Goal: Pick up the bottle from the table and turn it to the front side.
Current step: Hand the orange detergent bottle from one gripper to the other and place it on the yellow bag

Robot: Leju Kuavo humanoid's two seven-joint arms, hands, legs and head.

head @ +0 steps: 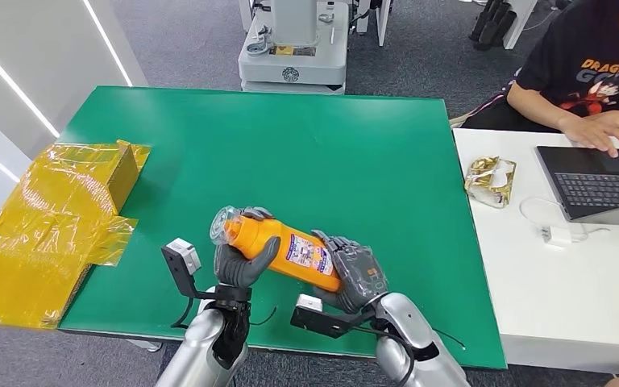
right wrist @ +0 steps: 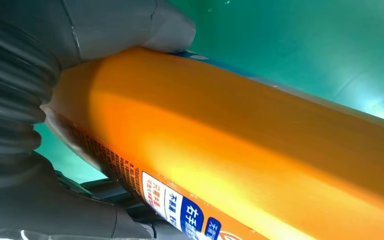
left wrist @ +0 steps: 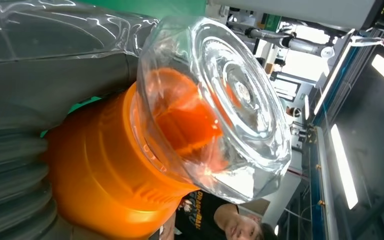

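An orange plastic bottle with a clear domed cap (head: pixel 278 246) lies tilted between both hands above the green table (head: pixel 306 153): the left hand (head: pixel 242 262) grips its neck, the right hand (head: pixel 353 274) its base. Rigid, glossy, likely slippery; the labelled body is the safest hold.

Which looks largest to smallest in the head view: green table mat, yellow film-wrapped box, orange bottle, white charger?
1. green table mat
2. yellow film-wrapped box
3. orange bottle, held by the left hand and right hand
4. white charger

The bottle sits raised toward the camera, yet the gaps stay clear.
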